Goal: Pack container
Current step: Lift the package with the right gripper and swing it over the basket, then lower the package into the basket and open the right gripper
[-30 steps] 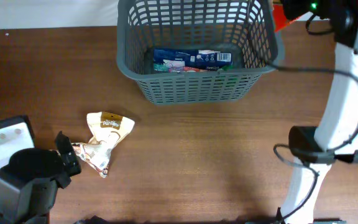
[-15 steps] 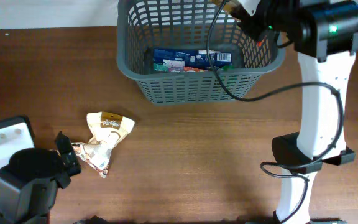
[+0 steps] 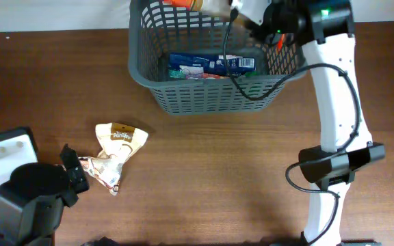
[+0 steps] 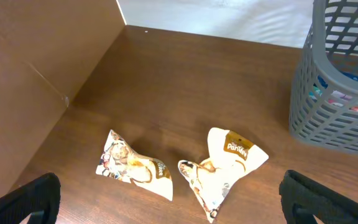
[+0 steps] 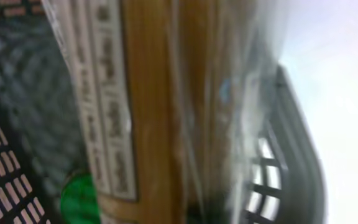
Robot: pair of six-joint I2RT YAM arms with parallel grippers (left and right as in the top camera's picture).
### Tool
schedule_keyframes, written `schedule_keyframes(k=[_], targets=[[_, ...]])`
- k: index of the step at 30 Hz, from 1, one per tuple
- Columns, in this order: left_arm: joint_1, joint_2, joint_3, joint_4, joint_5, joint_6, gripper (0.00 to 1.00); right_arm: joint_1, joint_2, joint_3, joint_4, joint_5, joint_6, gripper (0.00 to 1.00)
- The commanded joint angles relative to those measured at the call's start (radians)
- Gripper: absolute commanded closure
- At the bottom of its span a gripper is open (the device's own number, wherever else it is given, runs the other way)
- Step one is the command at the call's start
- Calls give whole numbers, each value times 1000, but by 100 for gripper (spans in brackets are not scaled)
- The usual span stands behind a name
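Observation:
The dark grey lattice basket [image 3: 149, 75] stands at the back centre and holds a blue and white packet [image 3: 211, 65]. My right gripper [image 3: 232, 8] is over the basket's far side, shut on an orange-brown packet [image 3: 198, 4]. That packet [image 5: 148, 112] fills the right wrist view in clear wrap, blurred, with the basket wall [image 5: 291, 162] behind it. Two cream snack packets [image 3: 120, 140] [image 3: 102, 173] lie on the table at the left. My left gripper [image 3: 74, 176] is open and empty just left of them. In the left wrist view its fingers [image 4: 179, 208] frame both packets [image 4: 135, 168] [image 4: 229, 168].
A green item [image 3: 253, 86] lies in the basket's front right corner and also shows in the right wrist view [image 5: 76, 199]. A brown wall panel [image 4: 36, 81] borders the table at the left. The right arm's base [image 3: 334, 167] stands at the right front.
The right arm has swung left from the table's back right corner to over the basket, carrying the orange-brown packet. The left arm and the two cream packets have not moved.

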Motion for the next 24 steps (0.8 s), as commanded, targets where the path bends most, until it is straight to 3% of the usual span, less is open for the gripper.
schedule_keyframes(k=[1, 24], targets=[[-3, 0, -1, 0, -18, -2, 1, -1, -26, -42, 40, -64, -24, 96], [-3, 0, -1, 0, -18, -2, 1, -1, -13, -293, 109, -45, -29, 96]])
